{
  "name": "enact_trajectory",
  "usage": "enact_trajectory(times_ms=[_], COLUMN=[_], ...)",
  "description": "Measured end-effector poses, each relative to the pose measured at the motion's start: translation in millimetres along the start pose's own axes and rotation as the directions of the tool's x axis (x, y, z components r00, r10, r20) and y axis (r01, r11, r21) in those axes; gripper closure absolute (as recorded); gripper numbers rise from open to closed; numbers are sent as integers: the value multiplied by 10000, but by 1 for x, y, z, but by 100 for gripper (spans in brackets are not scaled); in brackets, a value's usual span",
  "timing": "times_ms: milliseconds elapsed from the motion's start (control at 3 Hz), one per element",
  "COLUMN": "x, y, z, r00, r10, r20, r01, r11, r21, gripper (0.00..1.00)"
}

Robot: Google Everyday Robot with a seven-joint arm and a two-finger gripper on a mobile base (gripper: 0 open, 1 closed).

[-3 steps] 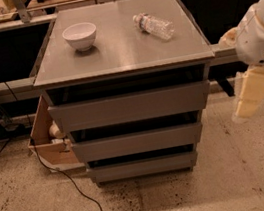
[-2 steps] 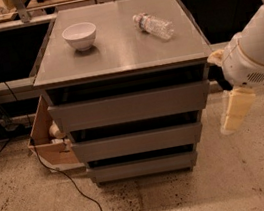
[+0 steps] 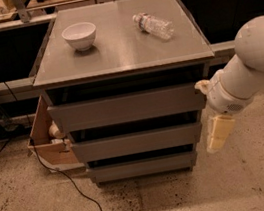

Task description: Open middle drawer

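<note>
A grey cabinet holds three stacked drawers. The middle drawer [image 3: 137,142] has a plain flat grey front and sits shut between the taller top drawer [image 3: 126,108] and the narrower bottom drawer [image 3: 142,167]. My gripper [image 3: 218,134] hangs from the white arm at the right, pointing down, just right of the middle drawer's right end and apart from it.
A white bowl [image 3: 79,35] and a clear plastic bottle [image 3: 154,26] lying on its side rest on the cabinet top [image 3: 123,53]. An open cardboard box [image 3: 48,140] stands on the floor at the cabinet's left. A black cable [image 3: 75,188] trails across the speckled floor.
The arm and gripper have moved left and down, closer to the cabinet's right side, now level with the middle drawer. The drawers have not moved.
</note>
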State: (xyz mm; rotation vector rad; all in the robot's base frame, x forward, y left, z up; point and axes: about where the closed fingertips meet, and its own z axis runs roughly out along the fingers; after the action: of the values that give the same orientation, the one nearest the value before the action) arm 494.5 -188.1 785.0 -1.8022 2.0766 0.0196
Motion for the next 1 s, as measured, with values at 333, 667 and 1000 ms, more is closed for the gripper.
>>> enact_trajectory(times_ms=[333,667,1000], x=[3,3,3], y=[5,5,8], z=[45,45,65], r00=[9990,9990,9971], r10=[303,303,547], r20=[341,341,530], r01=[-290,-289,-533], r11=[9988,9988,9982], r21=[-395,-395,-281], gripper=[0,0,0])
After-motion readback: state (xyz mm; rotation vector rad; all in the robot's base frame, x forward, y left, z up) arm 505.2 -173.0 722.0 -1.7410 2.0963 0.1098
